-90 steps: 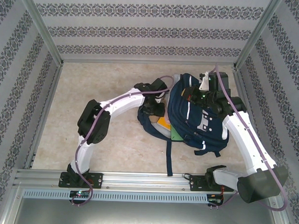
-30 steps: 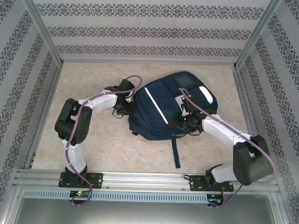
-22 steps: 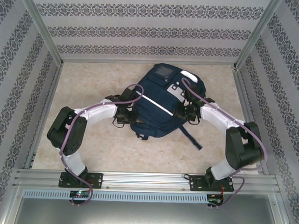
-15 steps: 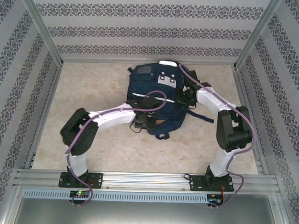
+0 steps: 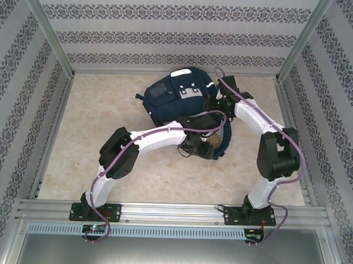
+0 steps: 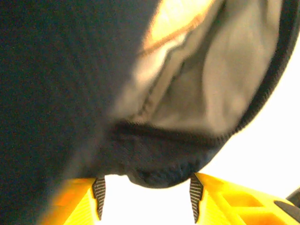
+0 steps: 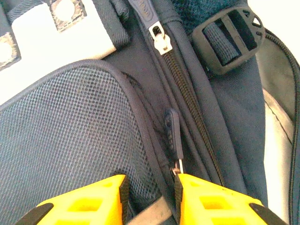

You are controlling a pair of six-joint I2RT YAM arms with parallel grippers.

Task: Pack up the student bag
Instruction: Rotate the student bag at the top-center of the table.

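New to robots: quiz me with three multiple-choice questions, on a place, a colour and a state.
1. Where is the navy blue fabric backpack? A by the arm bases; B on the beige table's far part; C against the left wall.
2. What colour are the jaws? A yellow; B red; C green.
3. How do the left jaws stand? A pressed together; B apart; C clamping a book.
B, it lies far across the table; A, both wrist views show yellow; B, a gap separates them.

Overhead shot was bright and even, barely any shadows. Left wrist was rough: navy blue fabric backpack point(image 6: 51, 93) smeared out of focus, background blown white. Right wrist looked sharp.
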